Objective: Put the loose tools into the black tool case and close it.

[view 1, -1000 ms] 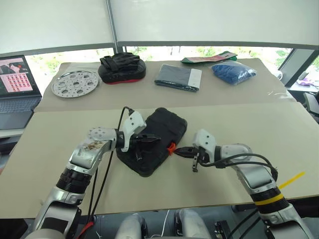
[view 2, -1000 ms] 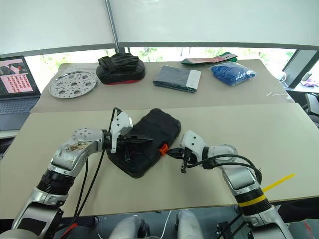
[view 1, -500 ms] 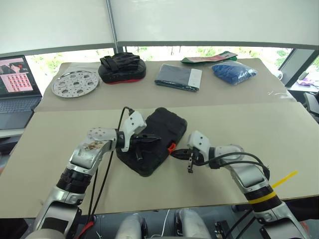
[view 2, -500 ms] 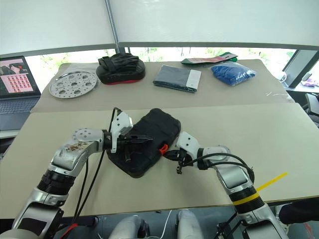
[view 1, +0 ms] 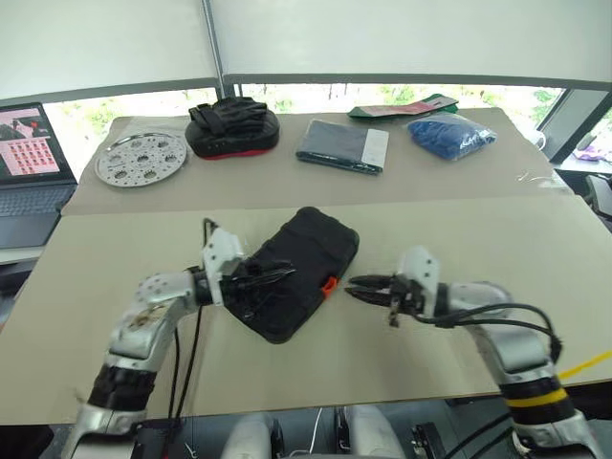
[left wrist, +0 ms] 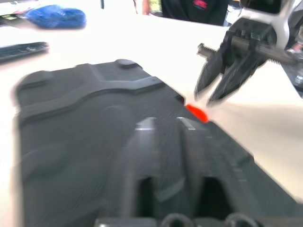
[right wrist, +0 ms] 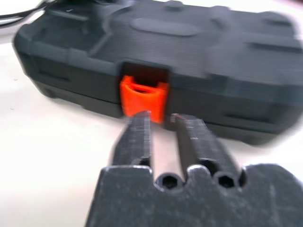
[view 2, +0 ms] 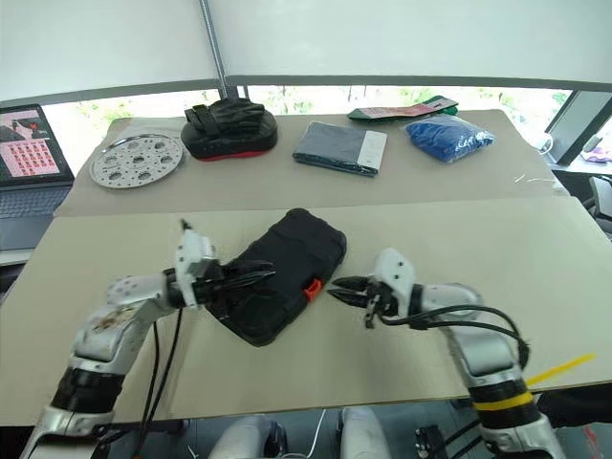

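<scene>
The black tool case (view 1: 304, 258) lies shut in the middle of the table, its orange latch (view 1: 328, 284) facing my right gripper. My left gripper (view 1: 287, 275) hovers level over the case's left part, open with nothing between its fingers (left wrist: 147, 127). My right gripper (view 1: 350, 285) is open and empty, pointing at the latch (right wrist: 142, 97) from a short gap to its right. The left wrist view shows the lid (left wrist: 85, 132) below and the right gripper (left wrist: 222, 80) beyond the latch. The loose tools are out of view.
Along the far table stand a round perforated metal plate (view 1: 142, 158), a black-and-red pouch (view 1: 232, 132), a dark grey folder (view 1: 342, 146) and a blue bag (view 1: 451, 134). A laptop (view 1: 29, 158) sits at the far left. The table's near edge runs just below both arms.
Both grippers have opened. The left one drew back to the left over the lid, and the right one pulled away to the right, off the latch. The case has stayed put.
</scene>
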